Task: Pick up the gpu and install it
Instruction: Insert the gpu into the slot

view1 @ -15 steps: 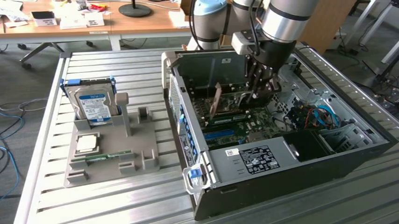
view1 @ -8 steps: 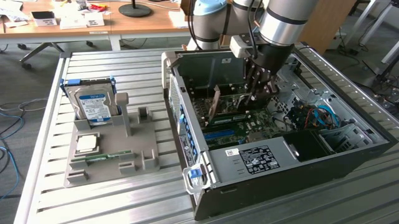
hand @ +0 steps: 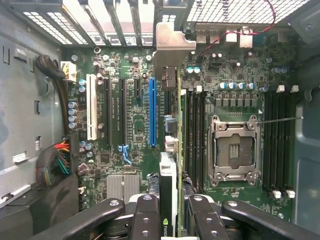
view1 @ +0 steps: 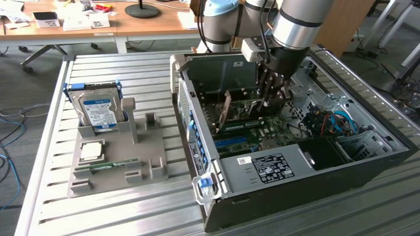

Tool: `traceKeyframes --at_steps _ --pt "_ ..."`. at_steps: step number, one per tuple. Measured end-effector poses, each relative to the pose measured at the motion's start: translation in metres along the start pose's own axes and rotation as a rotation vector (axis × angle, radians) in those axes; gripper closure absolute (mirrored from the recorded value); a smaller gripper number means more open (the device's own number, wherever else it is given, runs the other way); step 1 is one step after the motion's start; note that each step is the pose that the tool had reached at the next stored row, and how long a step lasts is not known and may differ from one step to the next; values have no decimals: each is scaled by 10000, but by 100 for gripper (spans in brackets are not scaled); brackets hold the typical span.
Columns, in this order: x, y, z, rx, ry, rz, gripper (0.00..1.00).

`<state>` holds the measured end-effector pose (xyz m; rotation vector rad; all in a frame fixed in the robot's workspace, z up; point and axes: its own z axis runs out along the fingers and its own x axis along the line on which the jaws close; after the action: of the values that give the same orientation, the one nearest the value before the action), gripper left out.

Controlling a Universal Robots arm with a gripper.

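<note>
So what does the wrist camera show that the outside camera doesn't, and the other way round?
Wrist view: the empty processor socket on the motherboard, seen straight on. Exterior view: the hard drive and memory stick on the grey stand beside the computer case. Both: the hand gripping the gpu on edge inside the case.
</note>
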<state>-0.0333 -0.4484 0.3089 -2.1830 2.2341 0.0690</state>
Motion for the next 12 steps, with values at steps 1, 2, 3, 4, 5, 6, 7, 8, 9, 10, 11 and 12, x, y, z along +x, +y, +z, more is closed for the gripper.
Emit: traceKeyframes --at_steps 1,2,3,4,5,6,7,8,9,10,11,12 --pt "0 0 1 0 0 0 73" --pt "0 1 6 2 -4 0 73" --pt "0 2 14 2 -5 0 73" --pt "1 4 22 1 -1 1 73" --pt "2 5 30 1 0 0 73" --pt "3 6 38 1 -1 -1 73" --pt "4 6 45 0 0 -1 73" --pt "7 7 50 0 1 0 73" --pt "11 7 55 0 1 1 73" --pt "15 7 60 -1 1 1 73" --pt "18 7 67 0 -1 1 73" --pt "18 8 73 2 -3 2 73"
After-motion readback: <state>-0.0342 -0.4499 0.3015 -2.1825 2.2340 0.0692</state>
